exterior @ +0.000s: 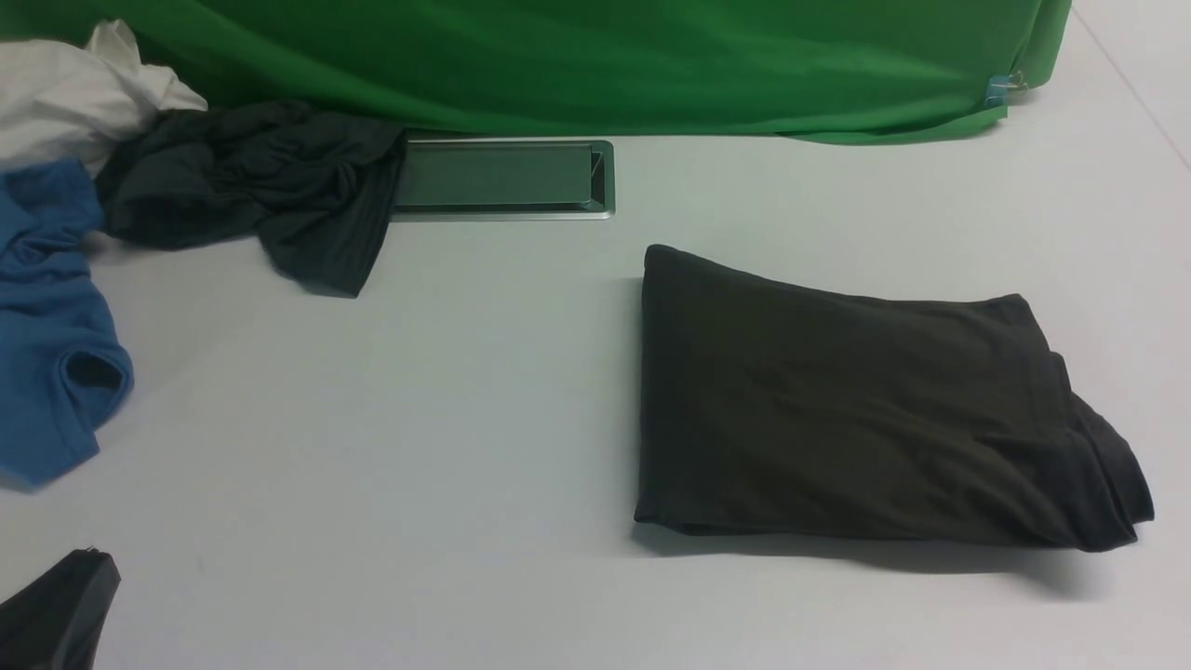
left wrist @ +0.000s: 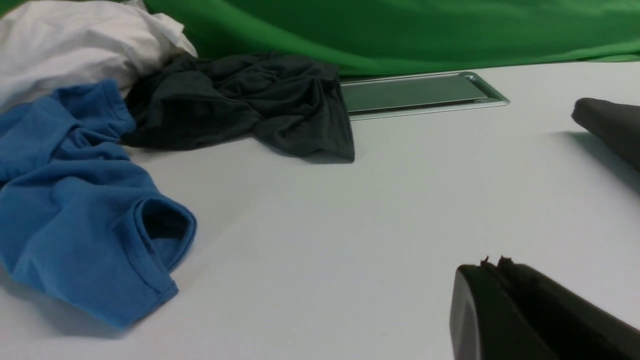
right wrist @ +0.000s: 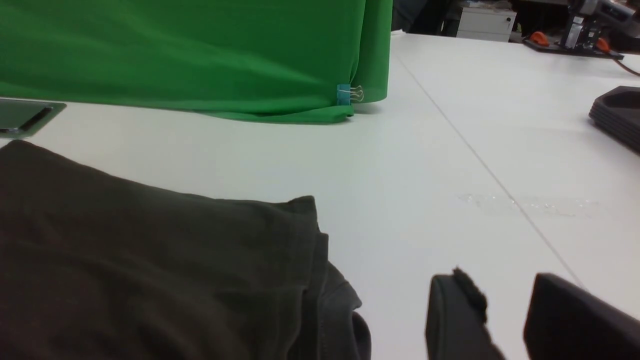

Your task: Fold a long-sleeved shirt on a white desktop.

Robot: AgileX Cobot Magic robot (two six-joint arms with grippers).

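We see the shirt (exterior: pixel 856 419) lying folded on the right of the tabletop (exterior: pixel 419 419), apparently done. Our left hand (left wrist: pixel 492 272) rests clenched and empty; our right hand (right wrist: pixel 505 300), released, sits far off to the right.

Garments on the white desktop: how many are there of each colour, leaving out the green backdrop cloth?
Dark olive-brown, folded: 1, the long-sleeved shirt
Dark teal-grey, crumpled: 1, the teal-grey garment
Bright blue: 1, the blue garment
White: 1, the white garment
Total: 4 garments
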